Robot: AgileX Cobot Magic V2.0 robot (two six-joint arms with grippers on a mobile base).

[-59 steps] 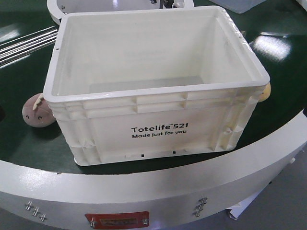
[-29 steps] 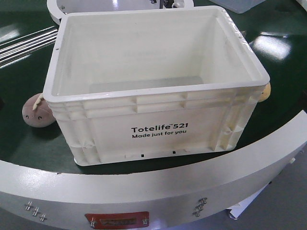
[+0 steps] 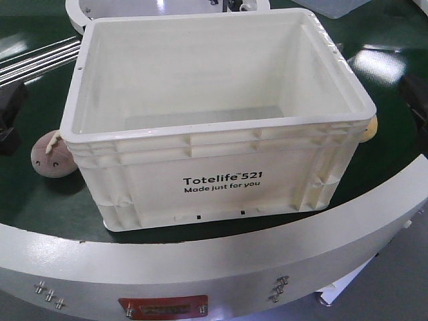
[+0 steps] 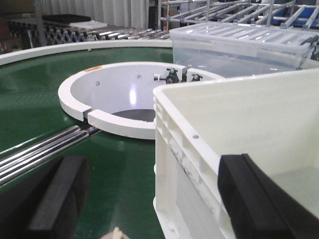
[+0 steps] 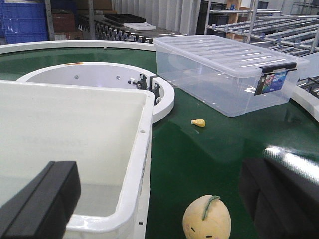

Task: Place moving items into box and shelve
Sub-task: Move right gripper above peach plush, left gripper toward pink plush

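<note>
The box (image 3: 214, 120), cream-white with black "Totelife 521" print, stands empty on the green belt. A pinkish plush ball (image 3: 50, 155) lies against its left side, and a yellow plush ball (image 3: 370, 127) sits at its right corner. My left gripper (image 3: 9, 114) hovers open at the left edge. In the left wrist view its fingers straddle the box's left wall (image 4: 199, 149), and the left gripper (image 4: 154, 199) holds nothing. My right gripper (image 5: 159, 199) is open too, spanning the box's right rim (image 5: 142, 149) and the yellow plush ball (image 5: 207, 218).
A white ring (image 5: 99, 74) sits behind the box. A clear lidded bin (image 5: 224, 69) stands at the back right, with a small yellow item (image 5: 198, 122) on the belt before it. Metal rails (image 4: 45, 144) run at the left. A white curved rim (image 3: 200, 267) borders the front.
Both grippers have come into the front view, the left one at the left edge and the right one at the right edge. The box and both plush balls have not moved.
</note>
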